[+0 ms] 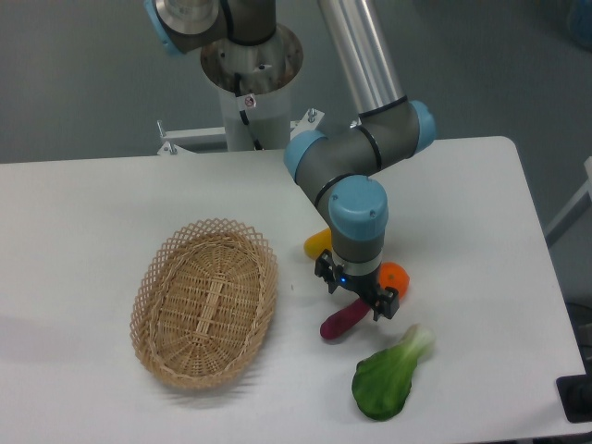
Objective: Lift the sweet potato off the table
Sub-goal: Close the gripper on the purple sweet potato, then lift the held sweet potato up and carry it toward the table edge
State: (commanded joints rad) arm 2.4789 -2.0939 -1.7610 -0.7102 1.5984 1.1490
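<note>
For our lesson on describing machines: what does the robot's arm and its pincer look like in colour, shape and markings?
The arm is made of silver-grey metal tubes joined by dark grey rounded joints with light blue caps. It rises from a round silver base column bearing a small sticker and a black cable. The pincer is black and compact, with two short fingers and a small blue light on its body.

Robotics lab: pedestal-mounted arm (pixel 356 111), white table (pixel 92 213), grey backdrop.
</note>
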